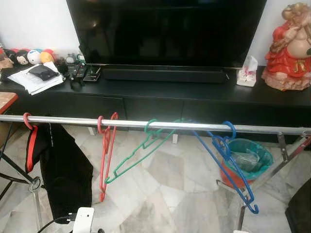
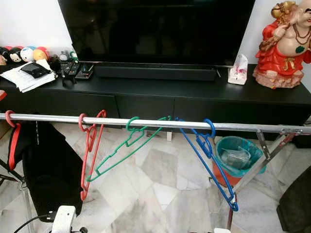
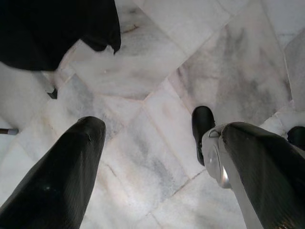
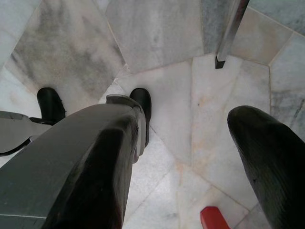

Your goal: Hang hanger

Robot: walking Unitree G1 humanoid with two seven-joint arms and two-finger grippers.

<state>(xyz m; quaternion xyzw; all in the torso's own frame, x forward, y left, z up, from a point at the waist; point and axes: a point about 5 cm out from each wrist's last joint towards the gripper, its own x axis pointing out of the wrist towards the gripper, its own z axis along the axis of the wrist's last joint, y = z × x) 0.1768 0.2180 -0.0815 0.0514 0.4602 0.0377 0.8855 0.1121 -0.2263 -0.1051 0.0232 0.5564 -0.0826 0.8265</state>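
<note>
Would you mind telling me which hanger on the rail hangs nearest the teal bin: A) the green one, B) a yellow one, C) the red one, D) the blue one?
D: the blue hanger hangs on the rail right beside the bin; the green hanger and red hanger hang further along.

Our left gripper [image 3: 157, 157] has two long, glossy black fingers [image 3: 57, 176] beside silver metal; our right gripper [image 4: 190, 157] pairs black fingers [image 4: 271, 157] with a grey casing.
</note>
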